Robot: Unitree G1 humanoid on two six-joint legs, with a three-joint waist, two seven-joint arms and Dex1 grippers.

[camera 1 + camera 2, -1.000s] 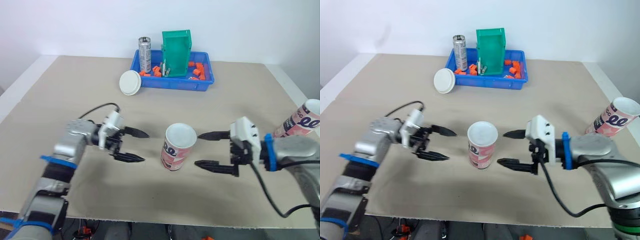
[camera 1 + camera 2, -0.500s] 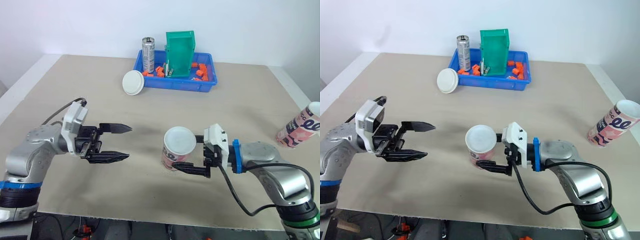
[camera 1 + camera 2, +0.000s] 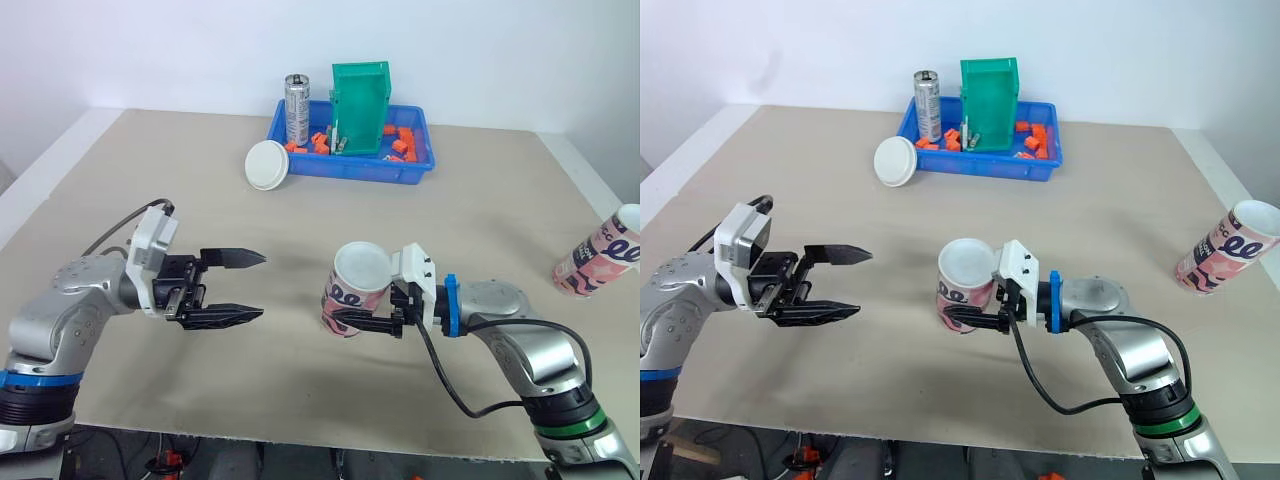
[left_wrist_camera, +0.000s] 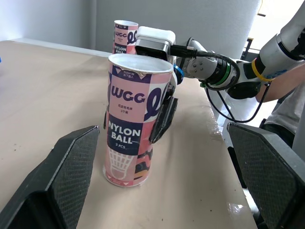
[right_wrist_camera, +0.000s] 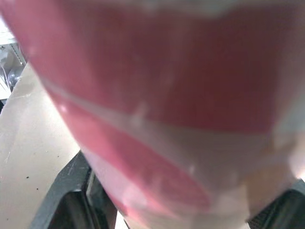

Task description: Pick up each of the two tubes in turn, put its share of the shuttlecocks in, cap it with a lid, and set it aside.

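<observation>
While the near tube (image 3: 358, 285) stands upright at the middle of the tabletop (image 3: 180, 200), the right hand (image 3: 350, 310) reaches in from its 3 o'clock side and grips it about halfway up the body. One black finger lies along the side facing the robot and the other goes behind the tube. In the left wrist view both fingers (image 4: 164, 119) press against the pink wall, about halfway up the printed label. The tube's base rests on the tabletop.

The left hand (image 3: 262, 286) hangs at the tube's 9 o'clock, well apart from it. Its two fingers are spread wide with nothing between them, and their tips point toward the tube.

The far tube (image 3: 600, 250) stands at 3 o'clock, near the tabletop's right edge and well apart from the right arm. A white lid (image 3: 267, 165) lies at 11 o'clock, just beside the left end of a blue tray (image 3: 350, 172). The tray sits at 12 o'clock by the far edge and holds a green bin (image 3: 360, 105), a silver can (image 3: 296, 110) and scattered orange pieces (image 3: 400, 145).
</observation>
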